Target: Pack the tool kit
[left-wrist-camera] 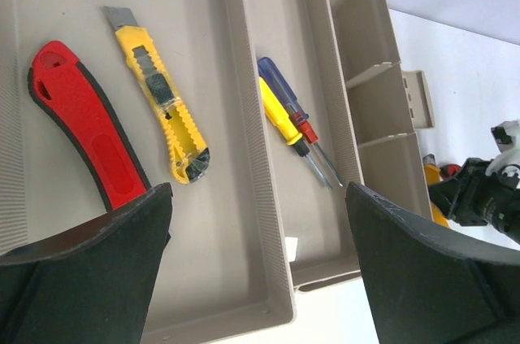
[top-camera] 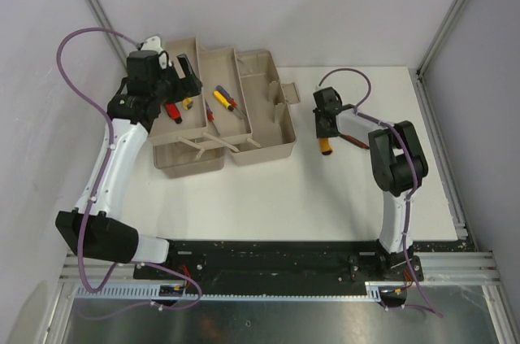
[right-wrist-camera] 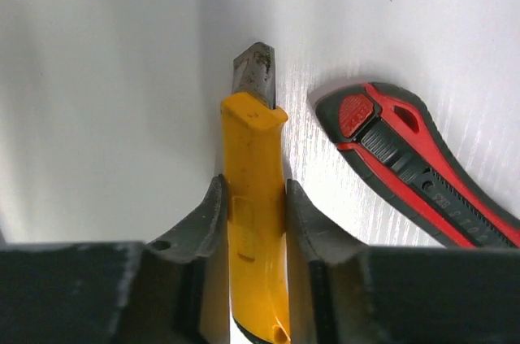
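The beige toolbox [top-camera: 264, 151] stands open at the back left, its trays spread. My left gripper [top-camera: 173, 84] hovers open and empty over the left tray [left-wrist-camera: 244, 222]. In that tray lie a red cutter [left-wrist-camera: 89, 132] and a yellow cutter [left-wrist-camera: 158, 92]. In the tray beside it lie yellow, blue and red-handled screwdrivers [left-wrist-camera: 280, 112]. My right gripper [right-wrist-camera: 253, 198] is shut on a yellow utility cutter [right-wrist-camera: 253, 222], blade pointing away, low over the white table right of the box [top-camera: 325, 146]. A red and black cutter [right-wrist-camera: 414, 165] lies on the table just right of it.
The toolbox's deep compartments [left-wrist-camera: 382, 108] at the right side hold nothing visible. Its latch tab [top-camera: 291, 93] sticks out toward my right gripper. White walls and aluminium posts [top-camera: 451, 10] close in the table at the back and sides.
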You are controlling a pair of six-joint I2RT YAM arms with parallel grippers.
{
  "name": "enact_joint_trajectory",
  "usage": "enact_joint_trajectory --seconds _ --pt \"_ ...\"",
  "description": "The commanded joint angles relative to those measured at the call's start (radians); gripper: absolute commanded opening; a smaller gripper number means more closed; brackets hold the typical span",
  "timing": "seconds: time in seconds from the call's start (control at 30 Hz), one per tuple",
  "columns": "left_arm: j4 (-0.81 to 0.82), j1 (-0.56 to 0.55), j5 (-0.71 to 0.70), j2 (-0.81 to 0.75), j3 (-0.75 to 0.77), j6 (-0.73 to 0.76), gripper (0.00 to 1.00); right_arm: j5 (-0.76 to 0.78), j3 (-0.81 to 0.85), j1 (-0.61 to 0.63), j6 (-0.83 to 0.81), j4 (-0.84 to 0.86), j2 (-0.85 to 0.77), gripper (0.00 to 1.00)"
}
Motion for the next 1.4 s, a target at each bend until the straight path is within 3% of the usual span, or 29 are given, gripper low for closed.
enact_joint_trajectory --seconds 0.0,0.27,0.47,0.67,0.8,1.07,1.17,1.37 --pt "0.015 -0.001 0.087 -0.050 0.033 0.032 0.92 0.047 0.027 0.004 0.015 -0.099 0.011 0.15" --pt "0.084 -0.112 0.295 -0.093 -0.018 0.158 0.94 -0.187 0.027 -0.060 0.125 -0.104 -0.201 0.10" --pt "0.200 -0.255 0.336 -0.103 -0.112 0.065 0.94 -0.431 0.019 -0.128 0.225 -0.050 -0.401 0.10" --pt "0.380 -0.423 0.287 -0.055 -0.162 -0.084 0.95 -0.604 0.012 -0.127 0.406 0.055 -0.547 0.10" --pt "0.476 -0.516 0.256 0.024 -0.117 -0.115 0.96 -0.629 0.006 -0.035 0.506 0.159 -0.607 0.11" --pt "0.496 -0.559 0.191 0.102 -0.029 -0.155 0.97 -0.654 0.005 0.051 0.609 0.265 -0.679 0.12" --pt "0.507 -0.560 0.198 0.108 -0.019 -0.171 0.91 -0.670 0.004 0.055 0.627 0.282 -0.690 0.13" --pt "0.527 -0.562 0.205 0.091 -0.025 -0.176 0.64 -0.679 0.000 0.059 0.639 0.300 -0.698 0.13"
